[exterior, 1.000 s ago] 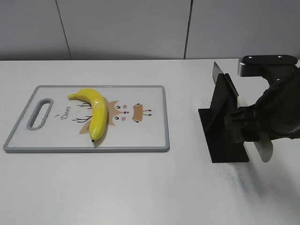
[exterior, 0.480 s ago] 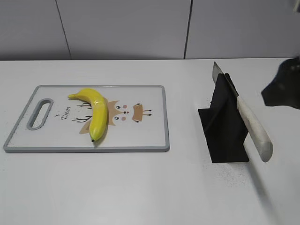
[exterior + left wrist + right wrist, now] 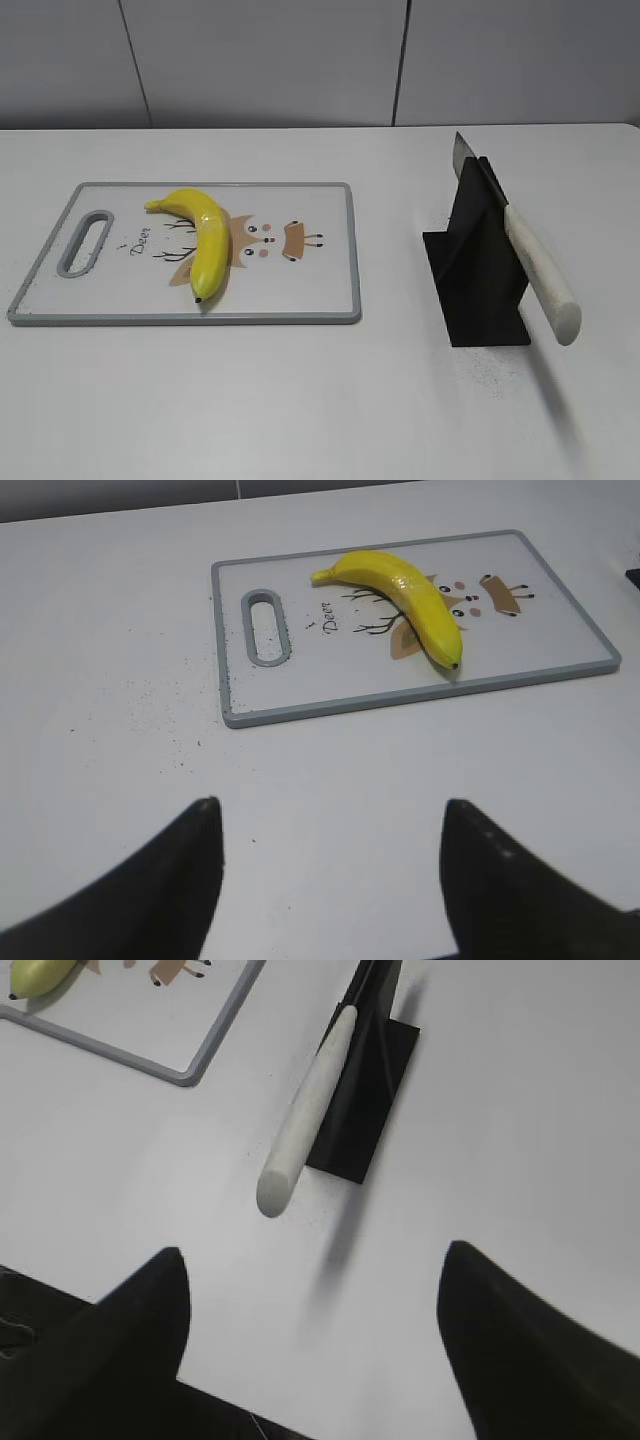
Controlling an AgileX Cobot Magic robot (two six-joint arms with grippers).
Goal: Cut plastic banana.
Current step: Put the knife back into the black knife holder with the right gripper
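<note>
Right tool hangs wide and empty above the knife in its black stand; left tool likewise wide; plastic banana lies on the cutting board; descend squarely, gripping the white handle mid-length.

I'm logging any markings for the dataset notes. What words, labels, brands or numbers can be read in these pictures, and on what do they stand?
"Deer": in dark script on the cutting board, between its handle slot and the plastic banana, beside the cartoon deer print; readable in the exterior and left wrist views.
No text, brand or number shows on the banana, the knife, the black knife stand or the table.
</note>
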